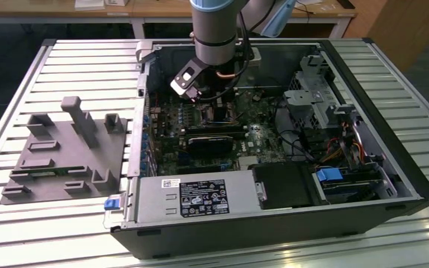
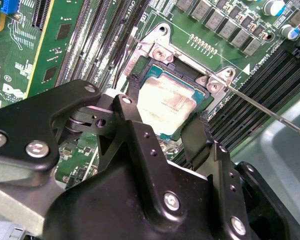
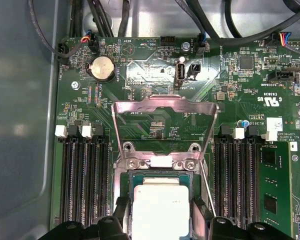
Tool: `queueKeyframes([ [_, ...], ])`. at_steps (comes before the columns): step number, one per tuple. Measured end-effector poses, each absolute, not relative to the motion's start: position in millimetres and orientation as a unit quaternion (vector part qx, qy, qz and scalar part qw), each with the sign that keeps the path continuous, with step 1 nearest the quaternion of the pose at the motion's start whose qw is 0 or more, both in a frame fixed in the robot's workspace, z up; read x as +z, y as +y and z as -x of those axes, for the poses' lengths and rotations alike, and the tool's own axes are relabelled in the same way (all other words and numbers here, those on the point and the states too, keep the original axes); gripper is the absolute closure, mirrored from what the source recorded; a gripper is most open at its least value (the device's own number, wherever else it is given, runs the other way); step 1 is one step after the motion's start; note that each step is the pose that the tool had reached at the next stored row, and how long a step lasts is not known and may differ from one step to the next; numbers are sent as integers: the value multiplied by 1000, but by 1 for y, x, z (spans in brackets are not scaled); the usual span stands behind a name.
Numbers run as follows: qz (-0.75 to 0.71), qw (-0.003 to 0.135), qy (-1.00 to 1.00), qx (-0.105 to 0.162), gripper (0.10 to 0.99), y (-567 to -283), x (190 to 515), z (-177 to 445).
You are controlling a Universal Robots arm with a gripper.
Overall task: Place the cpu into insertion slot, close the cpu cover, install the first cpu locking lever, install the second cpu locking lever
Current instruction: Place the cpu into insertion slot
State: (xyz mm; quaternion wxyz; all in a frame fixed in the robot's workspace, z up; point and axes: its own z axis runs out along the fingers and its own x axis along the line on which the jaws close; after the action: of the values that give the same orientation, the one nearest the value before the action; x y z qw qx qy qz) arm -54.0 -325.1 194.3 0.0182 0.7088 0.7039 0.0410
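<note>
The cpu, a square chip with a silvery-beige top, lies in the insertion slot on the green motherboard. My gripper reaches down over it with one black finger beside each of two opposite edges, open around the cpu. The cpu cover, a thin silvery frame with a window, stands swung up at the hinge side of the slot. A thin wire locking lever sticks out beside the slot. In the exterior view the gripper hangs inside the open computer case.
Long black memory slots run along both sides of the socket. The case holds a power supply, a drive cage and cables. A grey fixture plate lies at the exterior view's left.
</note>
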Motion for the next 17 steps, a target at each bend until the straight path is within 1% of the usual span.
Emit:
queueKeyframes([
  [8,-709,18,704,41,482,-325,204,54],
  [16,-709,18,704,41,482,-325,205,54],
  [17,-709,18,704,41,494,-325,205,54],
])
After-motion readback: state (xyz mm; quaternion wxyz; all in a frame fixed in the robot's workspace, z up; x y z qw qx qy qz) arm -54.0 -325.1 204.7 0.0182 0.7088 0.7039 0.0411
